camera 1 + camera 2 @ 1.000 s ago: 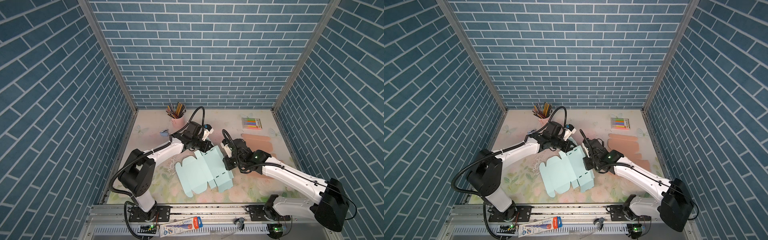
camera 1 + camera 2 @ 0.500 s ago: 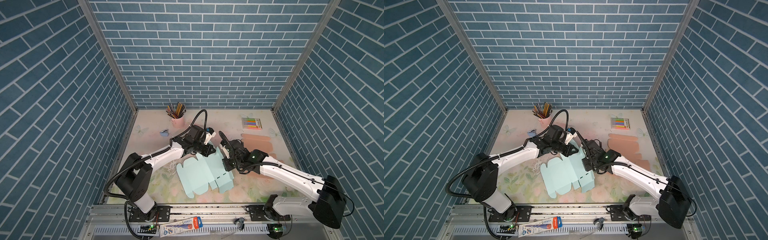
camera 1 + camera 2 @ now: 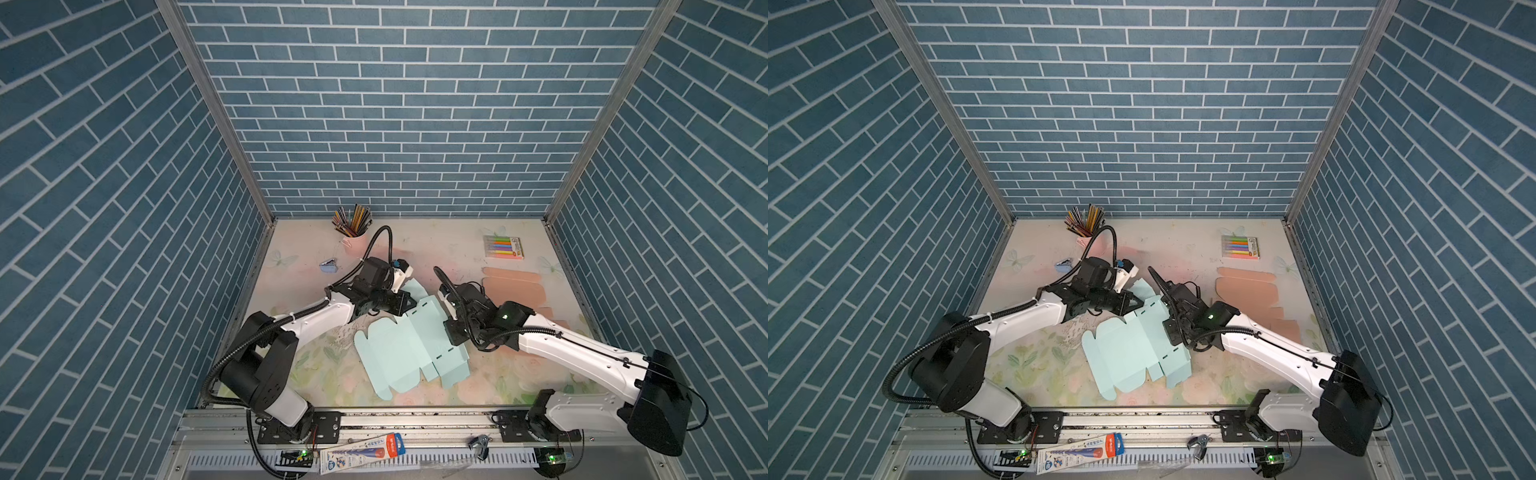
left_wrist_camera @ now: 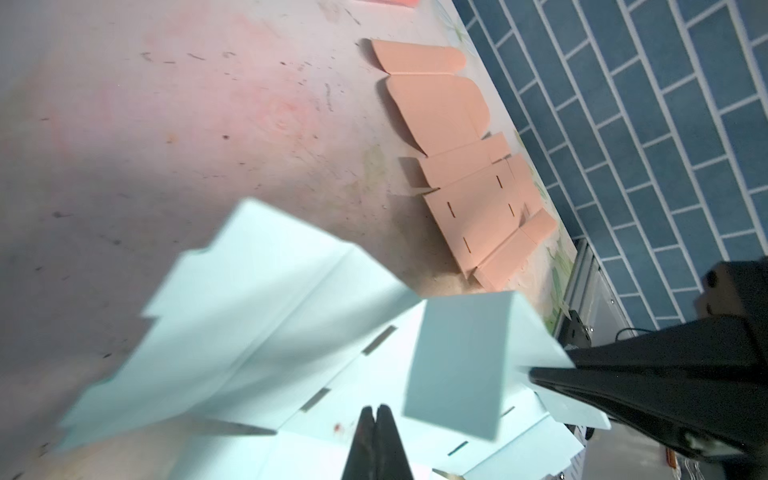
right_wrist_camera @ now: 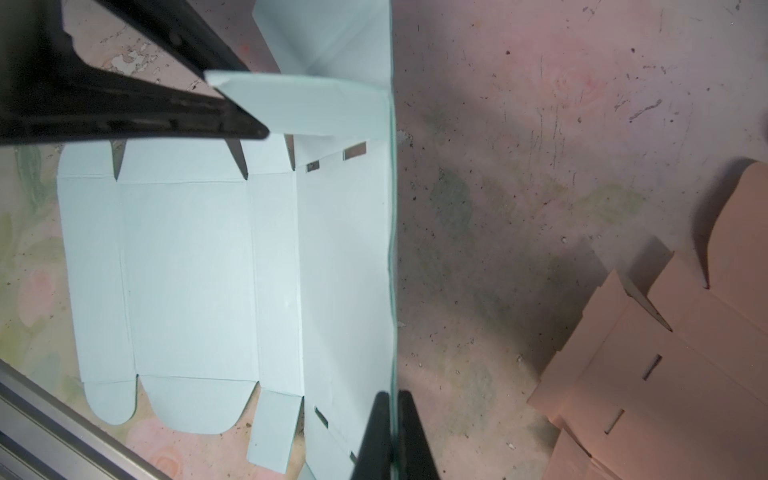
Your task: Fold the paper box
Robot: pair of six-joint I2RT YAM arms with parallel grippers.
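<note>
top views / paper box: the light blue paper box [image 3: 399,357] is laid mostly flat at mid-table, toward the near edge. Its far-right panels are lifted.
top views / left gripper: the left gripper [image 3: 409,306] is set at the far end of the box, by the lifted flaps. Finger state cannot be told from here.
top views / right gripper: the right gripper [image 3: 455,334] is set on the right edge of the box.
top views / rest: a pink cutout [image 3: 513,286] lies flat to the right, partly covered by the right arm. A pencil cup [image 3: 353,241] is placed far left of centre and a marker pack [image 3: 503,248] far right, both on the table [image 3: 440,249].
left wrist / fingers: the fingers [image 4: 388,440] are pressed together. Nothing is seen between them. The tips are held over a slotted panel.
left wrist / box: one panel stands upright, and the right gripper's tip is seen at its edge.
right wrist / fingers: the fingers [image 5: 411,440] are pinched on the upright panel's edge, one on each side.
right wrist / left gripper: its tip is seen against a bent-over end flap at the far end.
</note>
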